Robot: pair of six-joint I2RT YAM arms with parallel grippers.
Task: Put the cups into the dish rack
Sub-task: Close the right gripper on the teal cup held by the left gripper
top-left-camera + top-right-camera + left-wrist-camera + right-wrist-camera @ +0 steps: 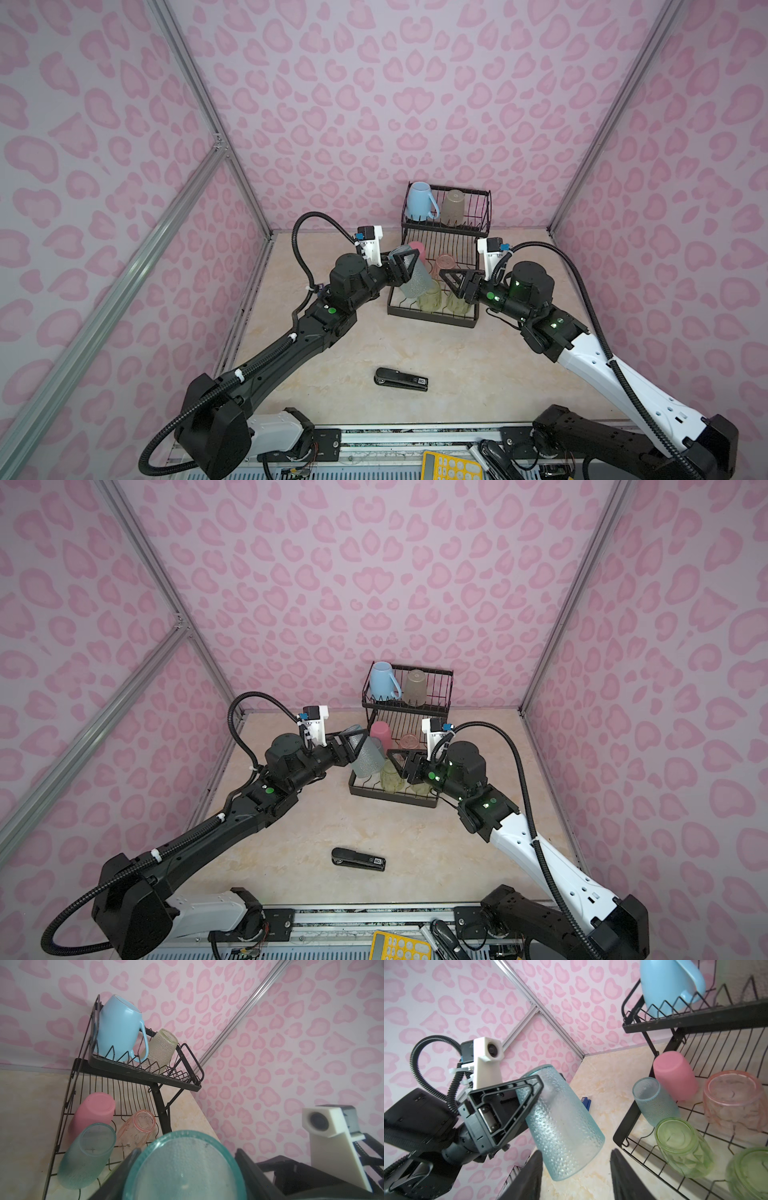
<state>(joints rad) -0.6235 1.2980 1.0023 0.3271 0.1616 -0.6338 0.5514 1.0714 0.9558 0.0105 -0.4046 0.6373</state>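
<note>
Left gripper [405, 266] clamps the frosted blue-grey tumbler [562, 1122], tilted mouth-down over the left edge of the dish rack [432, 320]. Right gripper [451, 284] spread, empty (just beside). Suggest: straighten, lower into the bare front-left corner, release.

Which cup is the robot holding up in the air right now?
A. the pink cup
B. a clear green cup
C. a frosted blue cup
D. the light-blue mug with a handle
C: the left pincer is clamped on a frosted blue cup held off the table beside the dish rack, while the pink cup and the light-blue mug already sit in the rack.
</note>
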